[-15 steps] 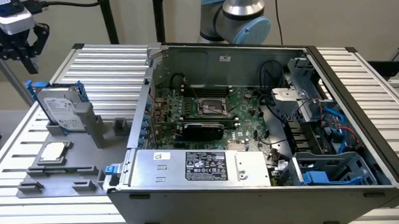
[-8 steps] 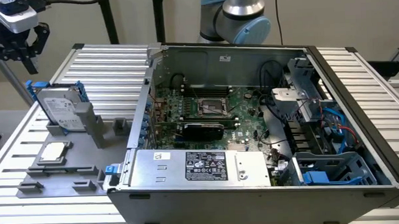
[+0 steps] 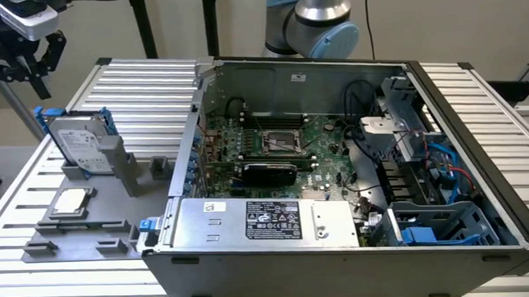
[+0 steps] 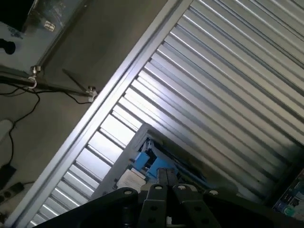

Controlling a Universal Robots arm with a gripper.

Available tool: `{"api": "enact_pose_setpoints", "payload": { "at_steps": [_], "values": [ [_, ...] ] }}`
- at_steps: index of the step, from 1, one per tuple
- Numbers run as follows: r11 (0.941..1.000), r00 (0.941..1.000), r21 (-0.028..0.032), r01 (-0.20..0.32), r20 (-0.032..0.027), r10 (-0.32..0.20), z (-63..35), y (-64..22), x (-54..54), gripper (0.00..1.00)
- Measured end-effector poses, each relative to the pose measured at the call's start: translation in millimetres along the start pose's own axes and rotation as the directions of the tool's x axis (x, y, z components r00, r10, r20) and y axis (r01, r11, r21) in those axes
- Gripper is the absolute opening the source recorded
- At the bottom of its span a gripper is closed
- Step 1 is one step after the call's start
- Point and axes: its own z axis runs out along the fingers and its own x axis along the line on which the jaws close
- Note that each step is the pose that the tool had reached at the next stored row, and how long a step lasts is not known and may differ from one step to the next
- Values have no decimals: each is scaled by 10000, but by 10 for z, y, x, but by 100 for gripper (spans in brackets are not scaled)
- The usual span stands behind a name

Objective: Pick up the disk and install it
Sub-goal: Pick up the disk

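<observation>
The gripper sits closest to the wrist camera. Its dark linkages spread to either side and its two fingertips seem to meet along a thin seam, so it looks closed and has hold of nothing. Just past the fingertips in that view are a strip of bright blue carrier and a corner of white label. These belong to the disk, seen edge-on from above and not touched by the gripper.

In the exterior view the gripper hangs in the air at the far upper corner on that view's left. It is above the disk, a little further to the left, and clearly apart from it. The disk stands upright on its edge with its labelled face towards the camera, slotted into a grey holder that lies flat on the ribbed metal tabletop. A small square silver chip rests in another recess of the same holder, nearer the camera than the disk.

To the exterior view's right of the holder stands an open computer case. Inside it are a green motherboard and a grey labelled power-supply box along the near wall. A blue-trimmed drive bay fills the near corner on the exterior view's right. The arm's base rises behind the case.
</observation>
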Motion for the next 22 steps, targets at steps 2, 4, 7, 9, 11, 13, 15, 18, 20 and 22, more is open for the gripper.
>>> {"api": "enact_pose_setpoints", "payload": {
  "at_steps": [2, 4, 7, 9, 11, 13, 15, 18, 20, 22],
  "values": [
    [9993, 9993, 5, 364, -9, -364, 3, 0, 0, 0],
    [9973, 9973, 10, 734, -17, -734, 5, 0, 0, 0],
    [9918, 9918, 18, 1277, -27, -1277, 11, 0, 0, 0],
    [9865, 9865, 22, 1637, -35, -1637, 15, 0, 0, 0],
    [9800, 9800, 27, 1991, -43, -1991, 18, -1, 0, 0],
    [9722, 9722, 31, 2343, -51, -2343, 22, -1, 0, 0],
    [9628, 9628, 34, 2702, -60, -2702, 27, -1, 0, 0],
    [9467, 9466, 36, 3222, -76, -3222, 32, -1, 0, 0],
    [9343, 9342, 36, 3566, -86, -3565, 37, -1, 0, 0],
    [9204, 9204, 36, 3909, -97, -3909, 41, -1, 0, 0]
  ]
}}
